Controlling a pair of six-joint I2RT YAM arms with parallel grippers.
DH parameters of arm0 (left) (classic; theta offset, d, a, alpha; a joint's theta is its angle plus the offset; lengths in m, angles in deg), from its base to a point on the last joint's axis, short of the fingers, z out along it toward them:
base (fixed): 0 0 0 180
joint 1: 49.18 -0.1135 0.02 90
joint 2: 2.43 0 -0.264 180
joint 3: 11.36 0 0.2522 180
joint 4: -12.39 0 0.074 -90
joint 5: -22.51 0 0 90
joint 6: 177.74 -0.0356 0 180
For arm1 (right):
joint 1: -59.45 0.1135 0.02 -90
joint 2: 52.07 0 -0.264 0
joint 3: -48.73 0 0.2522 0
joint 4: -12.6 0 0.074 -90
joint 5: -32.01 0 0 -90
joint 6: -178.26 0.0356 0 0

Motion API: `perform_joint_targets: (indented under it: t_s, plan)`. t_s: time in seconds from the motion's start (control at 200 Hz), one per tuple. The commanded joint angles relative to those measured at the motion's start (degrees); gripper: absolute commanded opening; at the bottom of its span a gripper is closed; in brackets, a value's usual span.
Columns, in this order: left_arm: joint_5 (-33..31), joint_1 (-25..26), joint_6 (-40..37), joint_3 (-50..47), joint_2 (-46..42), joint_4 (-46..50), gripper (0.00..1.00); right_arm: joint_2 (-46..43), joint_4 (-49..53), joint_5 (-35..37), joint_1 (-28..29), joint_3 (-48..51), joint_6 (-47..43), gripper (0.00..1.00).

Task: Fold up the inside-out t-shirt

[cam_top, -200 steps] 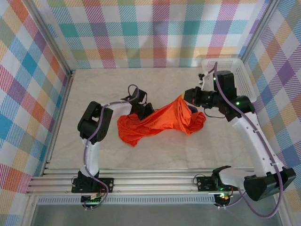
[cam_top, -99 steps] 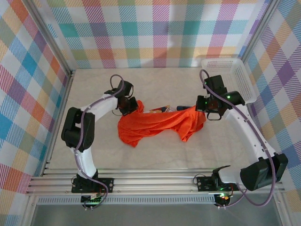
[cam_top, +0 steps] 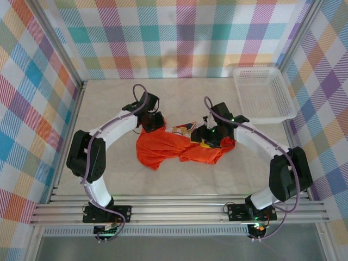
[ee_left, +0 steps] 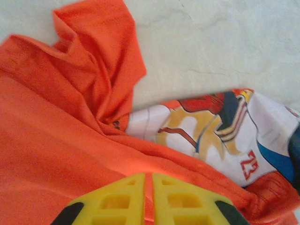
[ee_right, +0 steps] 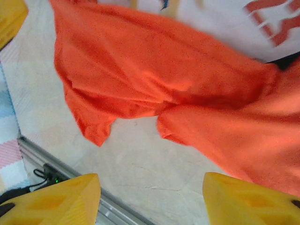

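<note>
This looks like a robotics lab test cell. A left arm (cam_top: 114, 124) and a right arm (cam_top: 255, 136) are bolted to metal rails (cam_top: 179, 209) at a pale table's (cam_top: 125, 179) edge, with checked cloth walls (cam_top: 179, 38) closing it in on three sides.

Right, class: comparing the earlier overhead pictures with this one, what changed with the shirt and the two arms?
The right end effector swung in leftward, opened and let go of the bright orange-red fabric t-shirt, which went from stretched between the arms to a bunched heap. The left end effector shifted slightly left, fingers close together above the cloth. The white plastic basket stayed put.
</note>
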Motion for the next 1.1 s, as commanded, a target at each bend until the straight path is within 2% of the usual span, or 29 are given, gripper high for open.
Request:
perform_joint_targets:
  t_s: [0.0, 0.03, 0.105, 0.17, 0.21, 0.28, 0.385, 0.46, 0.6, 0.755, 0.825, 0.895, 1.02, 1.06, 1.1]
  plan:
    - [7.93, 1.48, 0.08, -1.15, -0.95, -1.68, 0.15, -4.64, 3.51, 7.04, -1.09, -1.29, -1.86, 0.57]
    - [9.02, 2.13, 0.19, -1.33, -0.98, -1.87, 0.15, -5.25, 4.50, 7.82, -1.08, -0.96, -2.29, 0.53]
    - [11.02, 4.40, -0.42, -1.50, -0.98, -1.64, 0.15, -7.21, 5.05, 6.55, -0.55, 1.05, -2.52, 0.34]
    - [11.96, 6.01, -1.14, -1.93, -1.09, -1.00, 0.16, -8.65, 4.80, 5.22, 0.99, 3.50, -3.12, 0.30]
    - [12.42, 6.72, -1.43, -2.49, -1.18, -0.67, 0.16, -8.85, 5.55, 5.36, 2.10, 4.51, -3.58, 0.33]
    - [13.34, 7.35, -1.40, -3.98, -1.25, -0.81, 0.16, -8.34, 7.35, 7.64, 4.12, 6.31, -4.11, 0.46]
    - [14.25, 7.72, -1.18, -5.93, -1.12, -1.89, 0.15, -7.63, 7.85, 9.39, 6.28, 9.49, -4.24, 0.58]
    - [14.48, 7.90, -1.20, -6.52, -0.84, -2.22, 0.14, -7.24, 6.93, 10.88, 7.38, 11.77, -3.83, 0.71]
    - [14.48, 8.42, -0.88, -6.88, -0.34, -2.75, 0.12, -5.60, 3.27, 12.03, 7.79, 14.90, -2.21, 0.76]
    - [14.86, 8.95, -0.30, -6.79, -0.06, -3.53, 0.11, -2.16, -2.59, 17.80, 7.79, 15.73, -0.31, 0.73]
    - [15.00, 9.13, -0.17, -6.62, 0.11, -3.52, 0.11, -0.53, -4.54, 20.02, 7.79, 14.95, 0.18, 0.68]
    - [14.96, 9.31, -0.19, -6.61, 0.06, -3.38, 0.10, 0.61, -5.46, 22.02, 7.79, 13.96, 0.27, 0.57]
    - [14.92, 9.39, -0.35, -6.78, -0.30, -3.11, 0.09, 1.22, -4.05, 22.98, 7.75, 11.30, -0.04, 0.15]
    - [14.92, 9.47, -0.53, -6.87, -0.47, -3.09, 0.08, 0.85, -2.26, 22.28, 7.79, 10.07, -0.09, 0.06]
    - [14.92, 9.56, -0.76, -6.88, -0.68, -3.17, 0.07, 0.21, -0.16, 21.82, 7.79, 8.56, -0.26, 0.00]
